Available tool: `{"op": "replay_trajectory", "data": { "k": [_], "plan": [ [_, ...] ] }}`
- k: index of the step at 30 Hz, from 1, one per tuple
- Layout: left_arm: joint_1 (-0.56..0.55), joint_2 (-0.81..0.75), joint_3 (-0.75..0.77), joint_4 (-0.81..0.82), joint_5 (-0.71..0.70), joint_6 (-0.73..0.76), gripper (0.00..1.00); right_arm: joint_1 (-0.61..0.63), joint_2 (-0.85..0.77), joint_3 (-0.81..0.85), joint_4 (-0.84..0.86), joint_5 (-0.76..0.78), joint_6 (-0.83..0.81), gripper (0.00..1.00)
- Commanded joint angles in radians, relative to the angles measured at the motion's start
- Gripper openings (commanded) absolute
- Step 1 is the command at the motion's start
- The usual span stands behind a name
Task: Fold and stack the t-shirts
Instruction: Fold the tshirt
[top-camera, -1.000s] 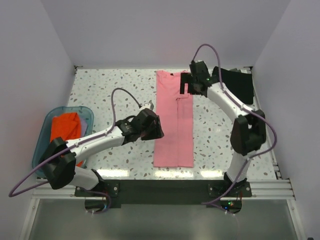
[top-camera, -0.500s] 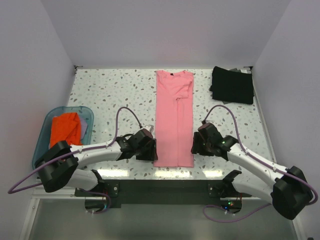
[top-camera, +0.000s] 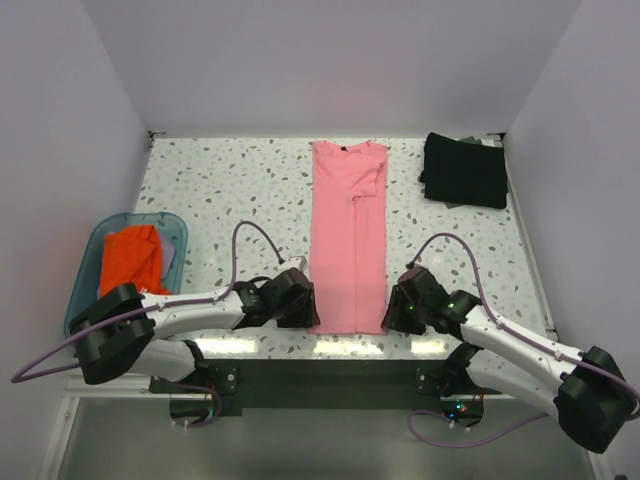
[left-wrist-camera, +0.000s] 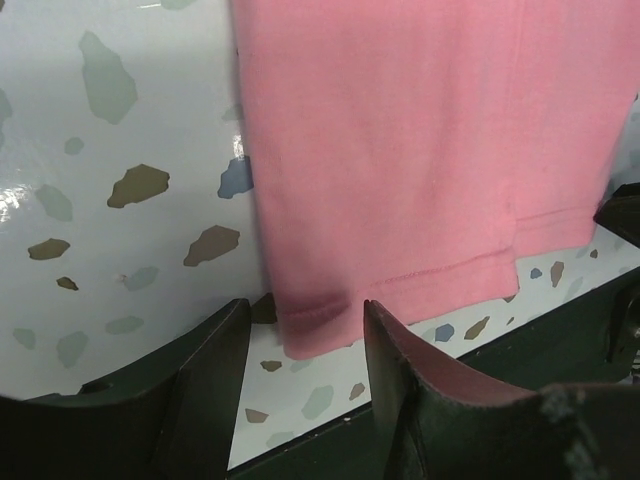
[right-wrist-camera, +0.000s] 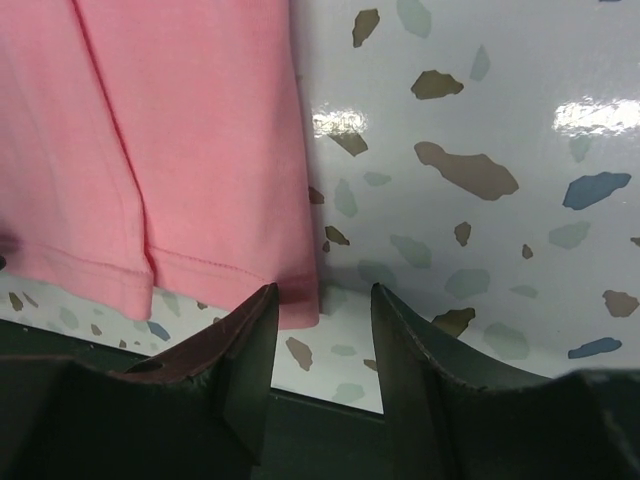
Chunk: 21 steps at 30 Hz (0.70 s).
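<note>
In the top external view, the left gripper (top-camera: 301, 308) lay low at the 7 o'clock corner of the long salmon-pink cloth t-shirt (top-camera: 348, 240), and the right gripper (top-camera: 397, 309) lay at its 5 o'clock corner. Each gripper's black housing covered its fingers, so the opening could not be read from here. The shirt lay flat down the middle of the white speckled table (top-camera: 220, 190), folded into a narrow strip with its long axis running 12 to 6 o'clock, the neck with its small dark label at 12 and the hem at 6. A black cloth t-shirt (top-camera: 463, 170), folded square, sat well apart at 2 o'clock. A translucent blue plastic tub (top-camera: 82, 283) holding orange cloth (top-camera: 132, 258) stood at 8 o'clock, partly hidden by the left arm. In the left wrist view, the left gripper (left-wrist-camera: 305, 345) had its two dark fingers (left-wrist-camera: 215, 375) spread moderately apart and held nothing. The hem corner of the salmon-pink cloth t-shirt (left-wrist-camera: 400, 150) lay in the gap between them, though whether either pad touched the cloth could not be told. The far side of the shirt ran out of frame at 3 o'clock. In the right wrist view, the right gripper (right-wrist-camera: 322, 325) was likewise parted to a moderate width and empty. The shirt's opposite hem corner (right-wrist-camera: 190, 150) sat between the fingers (right-wrist-camera: 410, 360), close against the one at 7 o'clock.
</note>
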Motion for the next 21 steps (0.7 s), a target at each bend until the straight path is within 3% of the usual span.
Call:
{"op": "replay_trajectory", "data": {
  "k": [1,9,12,18,21],
  "plan": [
    [-0.029,0.049,-0.027,-0.122,-0.038,-0.058,0.54,0.01,0.021,-0.018,0.015,-0.023,0.036,0.47],
    [-0.062,0.084,-0.023,-0.143,-0.058,-0.092,0.47,0.015,0.058,-0.042,0.058,-0.051,0.029,0.44],
    [-0.065,0.104,-0.023,-0.133,-0.055,-0.088,0.38,0.018,0.074,-0.048,0.07,-0.06,0.023,0.35],
    [-0.086,0.09,-0.063,-0.087,-0.025,-0.086,0.18,0.027,0.113,-0.055,0.066,-0.092,-0.015,0.0],
    [-0.109,0.079,-0.07,-0.099,-0.02,-0.091,0.04,0.044,0.088,-0.054,0.023,-0.097,-0.023,0.0]
  ]
}}
